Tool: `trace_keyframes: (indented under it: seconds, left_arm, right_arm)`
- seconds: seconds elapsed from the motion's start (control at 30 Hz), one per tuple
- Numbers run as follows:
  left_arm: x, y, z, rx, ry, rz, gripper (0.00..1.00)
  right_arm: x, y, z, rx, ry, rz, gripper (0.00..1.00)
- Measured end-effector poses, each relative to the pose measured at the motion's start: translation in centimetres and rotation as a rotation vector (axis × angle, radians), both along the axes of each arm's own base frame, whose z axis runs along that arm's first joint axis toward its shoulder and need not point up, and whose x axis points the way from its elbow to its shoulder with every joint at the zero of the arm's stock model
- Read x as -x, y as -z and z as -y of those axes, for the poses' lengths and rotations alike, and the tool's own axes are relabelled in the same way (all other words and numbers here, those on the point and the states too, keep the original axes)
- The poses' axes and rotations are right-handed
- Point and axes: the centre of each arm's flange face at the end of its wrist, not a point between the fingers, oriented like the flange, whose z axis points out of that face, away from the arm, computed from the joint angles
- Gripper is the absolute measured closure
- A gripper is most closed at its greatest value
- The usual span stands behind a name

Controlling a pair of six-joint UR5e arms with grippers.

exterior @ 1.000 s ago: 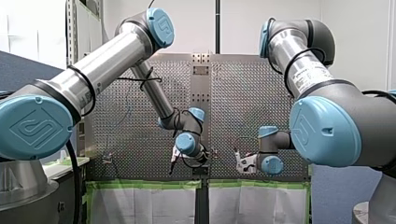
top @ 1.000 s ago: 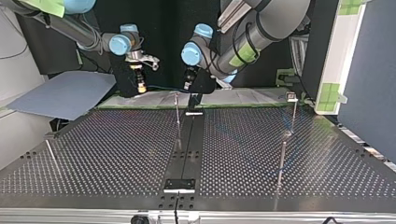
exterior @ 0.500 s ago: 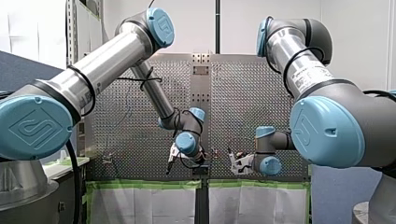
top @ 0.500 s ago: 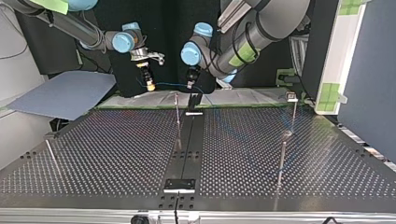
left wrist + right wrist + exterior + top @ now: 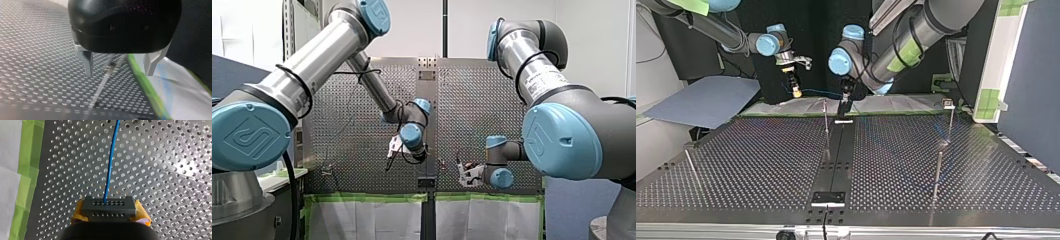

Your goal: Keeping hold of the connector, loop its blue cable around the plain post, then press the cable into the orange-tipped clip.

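The grey connector (image 5: 108,207) is held clamped between the right arm's yellow-padded fingers (image 5: 142,214), with its blue cable (image 5: 111,157) led straight ahead over the perforated counter (image 5: 162,170), while the left arm's metal fingers (image 5: 88,61) are seen spread apart above the counter, near its strip of green tape (image 5: 145,85).

The counter (image 5: 162,182) was perforated metal with a dull grey sheen. The connector (image 5: 108,207) looked like matt grey plastic, its blue cable (image 5: 111,157) smooth and glossy. The left pincer (image 5: 119,74) had a glossy black housing and pale metal fingers (image 5: 87,60).
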Motion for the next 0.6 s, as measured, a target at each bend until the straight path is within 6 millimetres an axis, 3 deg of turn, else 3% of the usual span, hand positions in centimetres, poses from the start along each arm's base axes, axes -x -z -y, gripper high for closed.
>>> trace_keyframes:
  seconds: [0.27,0.6]
  left_arm:
    - [-1.5,-5.9,1.3,-0.033,0.004,0.06,0.0]
    - [-4.0,-9.5,1.6,-0.075,-0.011,0.071,0.0]
  right_arm:
    - [0.0,-0.1,0.1,0.003,-0.002,0.006,1.0]
    - [-0.1,-0.4,0.5,0.035,-0.024,0.029,1.0]
